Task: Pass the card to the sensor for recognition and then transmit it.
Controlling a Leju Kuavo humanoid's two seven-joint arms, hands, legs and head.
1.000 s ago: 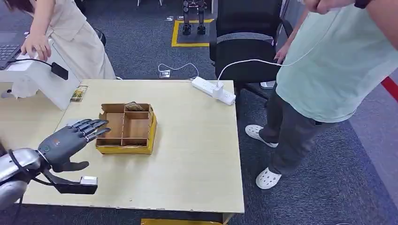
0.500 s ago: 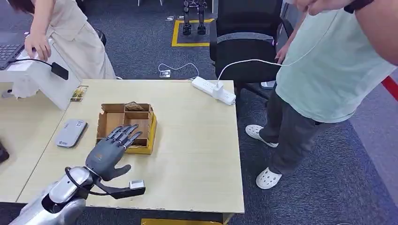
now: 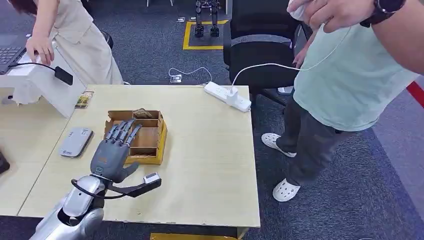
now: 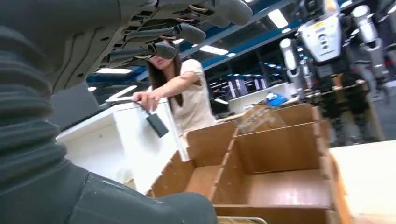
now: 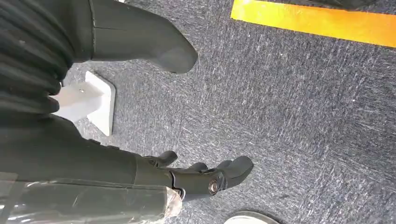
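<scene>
A brown card (image 3: 142, 113) leans in a back compartment of the divided cardboard box (image 3: 159, 134) on the table; the left wrist view shows the card (image 4: 254, 119) against the box's far wall (image 4: 285, 140). My left hand (image 3: 113, 151) hovers over the box's near left corner, empty, with its fingers (image 4: 184, 32) spread above the compartments. A flat grey sensor (image 3: 76, 141) lies on the table left of the box. My right hand (image 5: 154, 172) hangs over the carpet and holds nothing, fingers loosely extended.
A white stand (image 3: 47, 85) with a laptop on top (image 3: 63, 75) sits at the table's back left, a person's hand on it. A power strip (image 3: 227, 96) lies at the back edge. Another person (image 3: 350, 75) stands close on the right, by an office chair (image 3: 260, 55).
My left hand has swung right from above the sensor, uncovering it, and then moved forward over the box's near left corner. The card and box have not moved.
</scene>
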